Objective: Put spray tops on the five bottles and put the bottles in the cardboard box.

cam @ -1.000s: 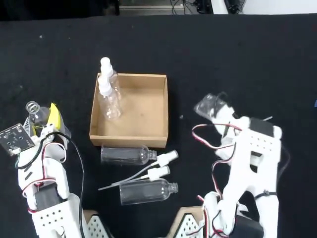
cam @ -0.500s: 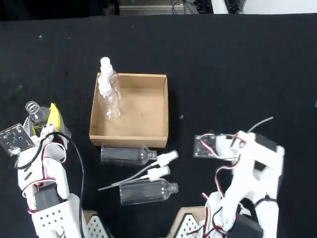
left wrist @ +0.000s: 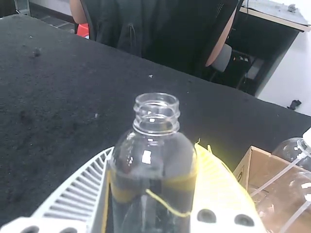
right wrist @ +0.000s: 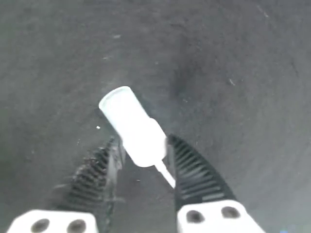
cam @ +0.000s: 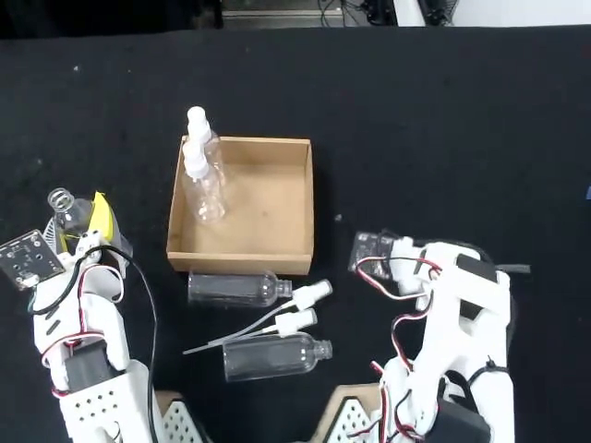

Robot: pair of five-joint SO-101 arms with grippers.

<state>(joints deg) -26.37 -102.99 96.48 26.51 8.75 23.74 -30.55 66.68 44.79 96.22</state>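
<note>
At the left of the surface point(cam: 462, 111), the left hand point(cam: 81, 235) is raised, clamped around one open bottle point(cam: 66, 208) held upright with its neck bare. The cardboard box point(cam: 277, 249) holds two capped bottles point(cam: 205, 189), which lean at its left wall. Just in front of the box lie two bare bottles point(cam: 235, 288) on their sides, with two loose spray tops point(cam: 312, 293) between them. Farther right, the right hand point(cam: 369, 251) points down close to the black cloth, pinching one spray top point(right wrist: 133, 127). Cables point(cam: 337, 11) lie beyond the far edge.
</note>
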